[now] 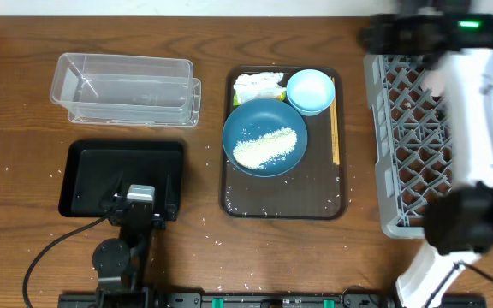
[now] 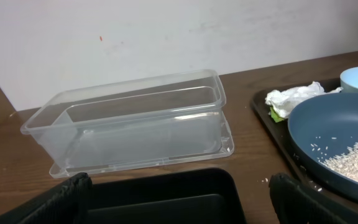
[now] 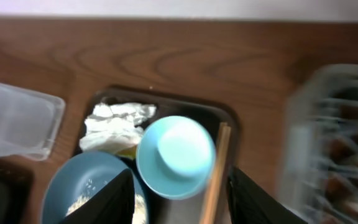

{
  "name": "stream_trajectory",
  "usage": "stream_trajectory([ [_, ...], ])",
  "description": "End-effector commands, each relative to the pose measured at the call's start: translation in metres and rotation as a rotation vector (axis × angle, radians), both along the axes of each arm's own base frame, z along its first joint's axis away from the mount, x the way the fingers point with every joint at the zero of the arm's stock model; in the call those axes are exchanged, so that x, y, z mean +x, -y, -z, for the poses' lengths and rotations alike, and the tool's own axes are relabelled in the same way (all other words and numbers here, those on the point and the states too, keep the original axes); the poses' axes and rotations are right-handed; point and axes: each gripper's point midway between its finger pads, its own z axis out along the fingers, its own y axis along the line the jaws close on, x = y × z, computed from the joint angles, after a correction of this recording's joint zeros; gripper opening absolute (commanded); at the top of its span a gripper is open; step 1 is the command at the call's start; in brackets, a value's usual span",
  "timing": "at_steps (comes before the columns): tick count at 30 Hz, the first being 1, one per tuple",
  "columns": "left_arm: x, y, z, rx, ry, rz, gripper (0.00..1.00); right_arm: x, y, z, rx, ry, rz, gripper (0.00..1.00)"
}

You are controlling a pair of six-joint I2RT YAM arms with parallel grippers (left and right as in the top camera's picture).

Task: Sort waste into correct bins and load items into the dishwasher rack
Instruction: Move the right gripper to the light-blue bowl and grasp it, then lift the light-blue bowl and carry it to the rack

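Left gripper [image 2: 179,202] wide open, empty, over black tray [image 2: 160,186]. Right gripper [image 3: 182,199] half open, empty, by rack's back left corner. Rack [image 3: 334,143] blurry at right.

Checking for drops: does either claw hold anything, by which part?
Nothing held: left claw open over the black tray, right claw open near the rack's back left corner.

The light is even and soft, with faint shadows and a mild glare on the tub [image 2: 135,118]. The left wrist view is sharp, the right wrist view is smeared all over, most at the rack [image 3: 334,137], and overhead the right arm [image 1: 478,111] is blurred.
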Motion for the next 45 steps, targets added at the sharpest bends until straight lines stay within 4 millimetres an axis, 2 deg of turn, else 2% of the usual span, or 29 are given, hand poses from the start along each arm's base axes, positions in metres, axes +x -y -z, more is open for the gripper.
stream_trajectory([
  [1,-0.001,0.002,0.016,-0.002,-0.048,0.013,0.93,0.014,-0.023,0.051,-0.096,-0.068,0.09,0.47],
  [5,-0.001,0.002,0.016,-0.002,-0.049,0.013,0.93,0.021,-0.068,0.097,-0.094,-0.109,0.079,0.47],
  [11,-0.001,0.002,0.016,-0.002,-0.048,0.013,0.93,0.02,-0.114,0.148,-0.072,-0.163,0.064,0.42],
  [13,-0.001,0.002,0.016,-0.002,-0.048,0.013,0.93,0.017,-0.124,0.162,-0.088,-0.175,0.06,0.41],
  [17,-0.001,0.002,0.016,-0.002,-0.048,0.013,0.93,0.012,-0.123,0.185,-0.197,-0.181,0.121,0.41],
  [23,-0.001,0.002,0.016,-0.002,-0.048,0.013,0.93,0.004,-0.12,0.191,-0.268,-0.187,0.153,0.41],
  [28,-0.001,0.002,0.016,-0.002,-0.048,0.013,0.93,0.001,-0.108,0.193,-0.314,-0.201,0.191,0.39],
  [35,-0.001,0.002,0.016,-0.002,-0.048,0.013,0.93,-0.003,-0.103,0.196,-0.325,-0.224,0.202,0.18],
  [39,-0.001,0.002,0.016,-0.002,-0.048,0.013,0.93,-0.005,-0.104,0.196,-0.319,-0.232,0.203,0.13],
  [42,-0.001,0.002,0.016,-0.002,-0.048,0.013,0.93,-0.005,-0.105,0.188,-0.309,-0.232,0.2,0.07],
  [45,-0.001,0.002,0.016,-0.002,-0.048,0.013,0.93,-0.001,-0.104,0.165,-0.274,-0.214,0.202,0.01],
])
